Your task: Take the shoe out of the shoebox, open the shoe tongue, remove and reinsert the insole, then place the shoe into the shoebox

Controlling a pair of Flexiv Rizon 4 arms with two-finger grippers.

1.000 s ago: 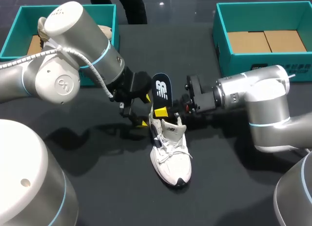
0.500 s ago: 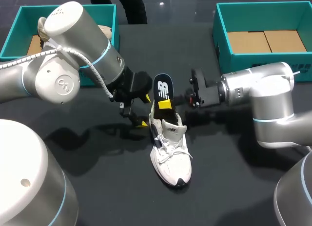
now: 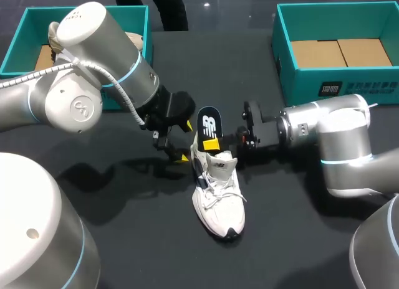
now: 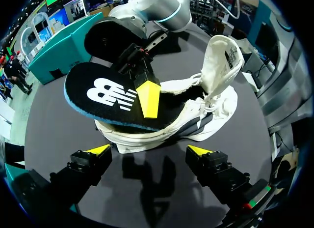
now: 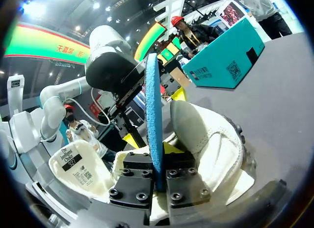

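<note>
A white shoe [image 3: 218, 192] lies on the dark table, toe toward the front edge. Its tongue [image 4: 223, 52] is pulled up and open. A black insole [image 3: 209, 123] with a white logo and blue edge stands out of the heel opening. My right gripper [image 3: 211, 143] is shut on the insole, whose blue edge [image 5: 153, 115] runs between that gripper's fingers [image 5: 159, 175], above the heel [image 5: 208, 134]. My left gripper [image 3: 182, 141] hangs open just left of the heel. Its yellow tips [image 4: 149, 150] straddle empty space just left of the shoe [image 4: 196, 117] and insole [image 4: 110, 96].
A teal shoebox [image 3: 299, 83] with a brown cardboard floor stands at the back right. Another teal box [image 3: 19, 28] stands at the back left, partly hidden behind my left arm [image 3: 93, 58]. Bare table lies in front of the shoe.
My right gripper has closed on the insole and brought it a little lower, toward the heel opening. The left arm and the shoe have stayed put.
</note>
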